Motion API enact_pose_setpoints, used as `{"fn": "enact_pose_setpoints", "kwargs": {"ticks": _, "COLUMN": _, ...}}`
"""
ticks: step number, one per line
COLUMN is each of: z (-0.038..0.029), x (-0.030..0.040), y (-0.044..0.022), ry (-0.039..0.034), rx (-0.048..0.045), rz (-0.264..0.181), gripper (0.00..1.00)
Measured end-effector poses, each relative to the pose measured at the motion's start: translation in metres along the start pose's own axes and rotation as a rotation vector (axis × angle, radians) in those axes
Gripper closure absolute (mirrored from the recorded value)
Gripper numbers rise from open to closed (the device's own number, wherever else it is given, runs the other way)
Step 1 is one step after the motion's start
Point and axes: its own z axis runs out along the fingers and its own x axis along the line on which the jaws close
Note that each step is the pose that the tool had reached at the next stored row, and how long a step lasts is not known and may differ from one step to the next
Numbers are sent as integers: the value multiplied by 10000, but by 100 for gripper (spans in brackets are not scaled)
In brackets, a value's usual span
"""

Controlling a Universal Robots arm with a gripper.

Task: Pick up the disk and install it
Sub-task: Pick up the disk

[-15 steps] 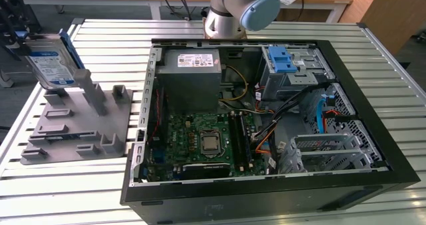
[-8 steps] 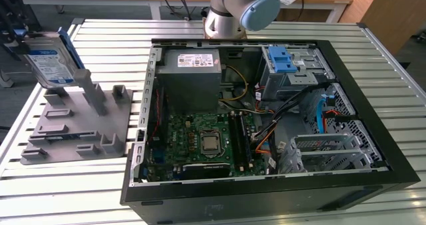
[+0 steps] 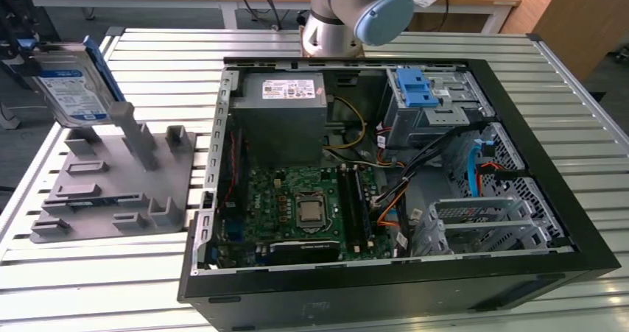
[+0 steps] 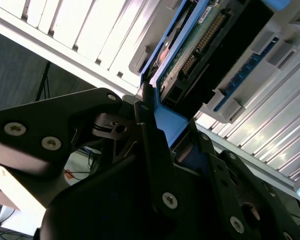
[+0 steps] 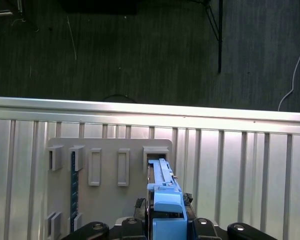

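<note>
The disk (image 3: 74, 89), silver with a white-and-blue label and blue rails, hangs tilted over the far end of the grey slotted holder (image 3: 108, 192) at the exterior view's left. My gripper (image 3: 22, 48) is shut on its blue end. In the first wrist view the disk's blue end (image 5: 166, 207) sits between my black fingers (image 5: 140, 222), above an open slot (image 5: 156, 152) of the holder. The second wrist view shows the disk's green circuit board (image 4: 190, 50) and blue rail (image 4: 167, 120) clamped in my gripper (image 4: 162, 135).
An open black computer case (image 3: 550, 163) lies to the exterior view's right of the holder. Inside are a grey power-supply box (image 3: 285, 104), a motherboard (image 3: 305, 207), a metal drive cage with a blue latch (image 3: 417, 89) and another metal cage (image 3: 482, 221). The arm's base (image 3: 344, 15) stands behind it.
</note>
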Motion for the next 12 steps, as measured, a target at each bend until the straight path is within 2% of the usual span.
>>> {"fn": "enact_pose_setpoints", "kwargs": {"ticks": 12, "z": -103, "x": -2, "y": 0, "ry": 0, "rx": 0, "rz": 0, "gripper": 64}}
